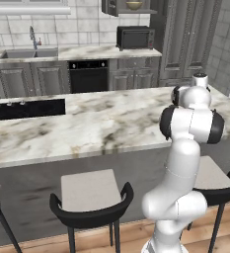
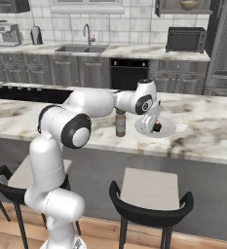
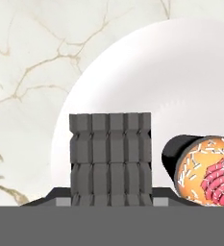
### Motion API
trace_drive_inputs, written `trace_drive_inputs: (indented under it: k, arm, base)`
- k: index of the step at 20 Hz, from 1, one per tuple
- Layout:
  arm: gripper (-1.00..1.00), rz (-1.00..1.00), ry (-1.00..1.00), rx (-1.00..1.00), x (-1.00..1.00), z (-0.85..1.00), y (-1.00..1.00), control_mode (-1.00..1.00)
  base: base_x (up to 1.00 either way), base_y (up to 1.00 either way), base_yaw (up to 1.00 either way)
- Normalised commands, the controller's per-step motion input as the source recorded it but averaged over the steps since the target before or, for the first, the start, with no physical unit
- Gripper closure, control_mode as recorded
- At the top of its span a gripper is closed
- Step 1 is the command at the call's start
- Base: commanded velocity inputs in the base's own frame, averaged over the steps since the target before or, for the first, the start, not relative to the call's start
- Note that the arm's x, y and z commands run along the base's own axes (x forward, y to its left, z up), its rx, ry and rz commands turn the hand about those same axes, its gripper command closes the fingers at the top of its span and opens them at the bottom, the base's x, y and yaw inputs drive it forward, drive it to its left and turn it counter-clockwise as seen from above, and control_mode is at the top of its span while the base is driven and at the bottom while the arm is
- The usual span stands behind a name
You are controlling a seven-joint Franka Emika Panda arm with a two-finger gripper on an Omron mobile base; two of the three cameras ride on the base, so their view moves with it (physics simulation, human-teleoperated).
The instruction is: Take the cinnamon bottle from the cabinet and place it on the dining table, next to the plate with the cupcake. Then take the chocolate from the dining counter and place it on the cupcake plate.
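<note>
On the white-grey veined marble bench [image 2: 202, 127] a small reddish-brown, dark-capped cinnamon bottle [image 2: 120, 124] stands upright just beside the round pale plate [image 3: 147, 72]; a sprinkled cupcake [image 3: 205, 173] sits on the plate. Above the plate, the jaws pinch a dark ridged chocolate bar [image 3: 110, 156].

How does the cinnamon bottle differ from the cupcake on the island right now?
The cinnamon bottle stands tall and slim; the cupcake is short and squat. The bottle stands on the bare marble beside the plate; the cupcake sits on it. The bottle is reddish-brown; the cupcake has a dark wrapper and sprinkled orange top. Both are upright.
</note>
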Motion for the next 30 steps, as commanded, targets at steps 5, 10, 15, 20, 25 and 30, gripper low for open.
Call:
trace_drive_inputs:
  k: [5, 10, 15, 20, 25, 30]
  arm:
    - [-1.0, 0.0, -0.01, 0.0, 0.01, 0.05, 0.0, -1.0]
    - [-1.0, 0.0, -0.01, 0.0, 0.0, 0.4, 0.0, -1.0]
    - [-1.0, 0.01, -0.03, 0.0, -0.01, 0.87, 0.01, -1.0]
    - [-1.0, 0.03, -0.07, 0.0, -0.27, 0.89, 0.17, -1.0]
    - [-1.0, 0.08, -0.14, -0.02, -0.57, 0.87, 0.51, -1.0]
    - [-1.0, 0.13, -0.15, -0.04, -0.77, 0.57, 0.81, -1.0]
  base:
    - [0.0, 0.0, 0.0]
    - [0.0, 0.0, 0.0]
    - [0.0, 0.0, 0.0]
    - [0.0, 0.0, 0.0]
    - [0.0, 0.0, 0.0]
    - [0.0, 0.0, 0.0]
